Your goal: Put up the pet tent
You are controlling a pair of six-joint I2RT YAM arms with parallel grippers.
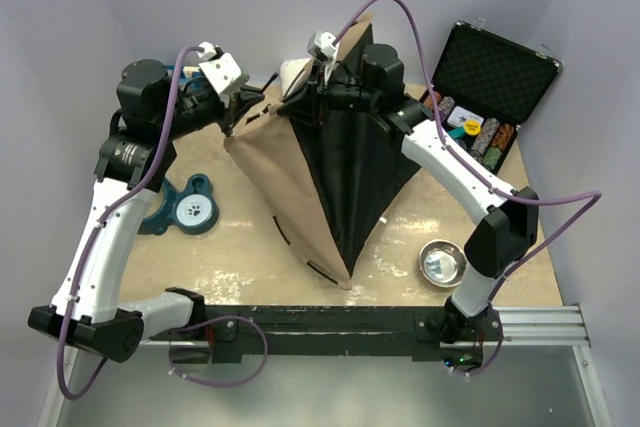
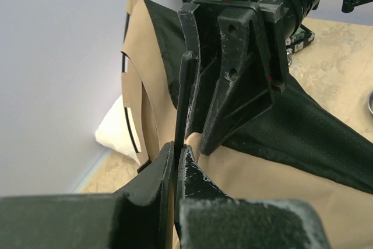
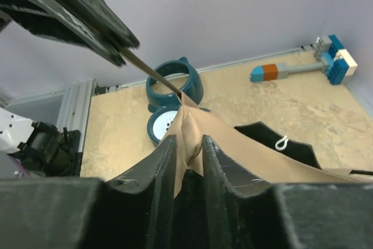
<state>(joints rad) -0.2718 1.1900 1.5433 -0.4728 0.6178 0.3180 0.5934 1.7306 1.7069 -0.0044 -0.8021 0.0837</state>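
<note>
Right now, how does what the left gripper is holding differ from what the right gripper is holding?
The left gripper is shut on a thin dark pole of the pet tent; the right gripper pinches a fold of its tan fabric. From above, the left gripper sits by the tent's far-left corner, the right gripper just to the right of it. Both are shut on the tent.

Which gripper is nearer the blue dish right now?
Left. The left gripper holds the tent just beyond the dish; the right gripper grips the tent farther right.
</note>
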